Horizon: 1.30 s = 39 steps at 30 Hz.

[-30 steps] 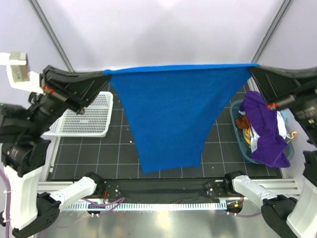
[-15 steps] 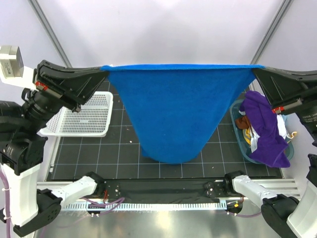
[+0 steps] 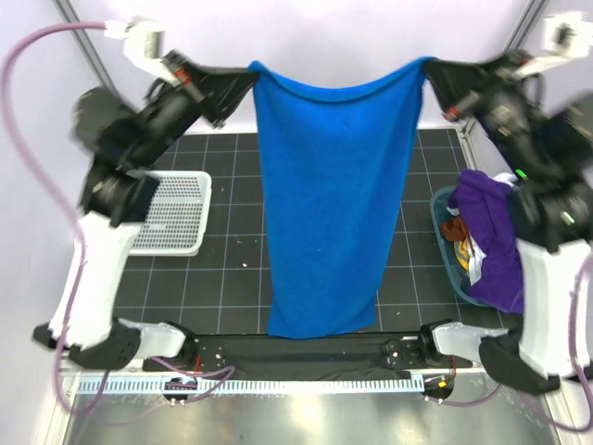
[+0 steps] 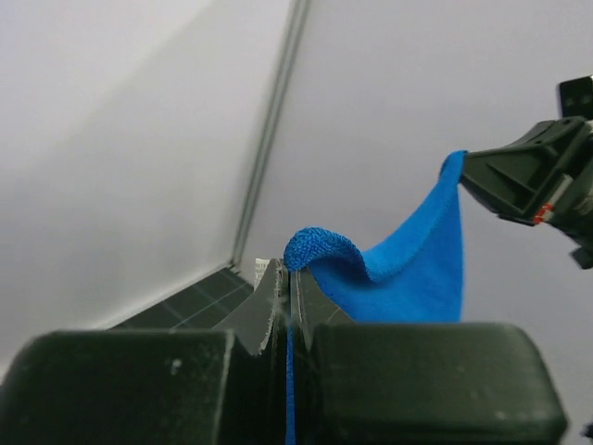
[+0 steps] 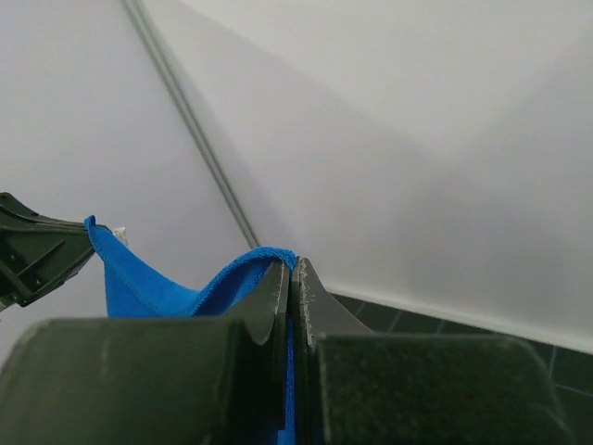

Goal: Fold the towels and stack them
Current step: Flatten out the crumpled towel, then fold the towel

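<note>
My left jaws and right jaws stay clenched on corners of the soft royal-blue rectangular towel (image 3: 324, 195); drawn closer, they let it sag between them, seemingly ready to fold.

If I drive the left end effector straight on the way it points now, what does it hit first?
The left end effector is shut on the blue towel, bunched at its tips. Beyond that, probably the white wall; the right end effector sits off to the right, though depth is unclear.

left hand (image 4: 288, 282) pinching blue towel (image 4: 412, 278), edge sagging
</note>
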Tool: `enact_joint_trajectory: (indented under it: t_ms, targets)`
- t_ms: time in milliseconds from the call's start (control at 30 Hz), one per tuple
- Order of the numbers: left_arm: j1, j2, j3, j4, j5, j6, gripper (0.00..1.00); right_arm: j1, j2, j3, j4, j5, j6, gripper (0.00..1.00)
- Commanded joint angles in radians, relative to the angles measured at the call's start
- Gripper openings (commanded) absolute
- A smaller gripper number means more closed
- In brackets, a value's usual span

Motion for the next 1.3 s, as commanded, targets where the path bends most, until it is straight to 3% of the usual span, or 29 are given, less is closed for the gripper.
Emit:
enact_joint_trajectory:
  t_ms: [0, 200, 400, 500, 733, 900, 1267]
  targets:
    - [0.113, 0.111, -0.086, 0.149, 0.042, -0.039, 0.0, -0.003, 0.119, -0.083, 0.08, 0.105, -0.072, 0.01]
    - [0.245, 0.398, -0.118, 0.428, 0.117, -0.155, 0.0, -0.03, 0.395, -0.14, 0.251, 0.16, -0.101, 0.01]
    - [0.324, 0.777, 0.136, 0.493, 0.216, -0.246, 0.0, -0.05, 0.724, 0.015, 0.324, 0.179, -0.094, 0.01]
    - [0.334, 0.906, 0.219, 0.5, 0.243, -0.282, 0.0, -0.055, 0.814, 0.067, 0.348, 0.186, -0.088, 0.01]
    - [0.344, 1.023, 0.238, 0.508, 0.239, -0.269, 0.0, -0.063, 0.97, 0.081, 0.399, 0.203, -0.066, 0.01]
    - [0.35, 1.049, 0.221, 0.499, 0.243, -0.266, 0.0, -0.066, 0.96, 0.012, 0.419, 0.188, -0.042, 0.01]
    - [0.348, 0.871, -0.11, 0.488, 0.144, -0.159, 0.0, -0.066, 0.826, -0.255, 0.454, 0.163, -0.009, 0.01]
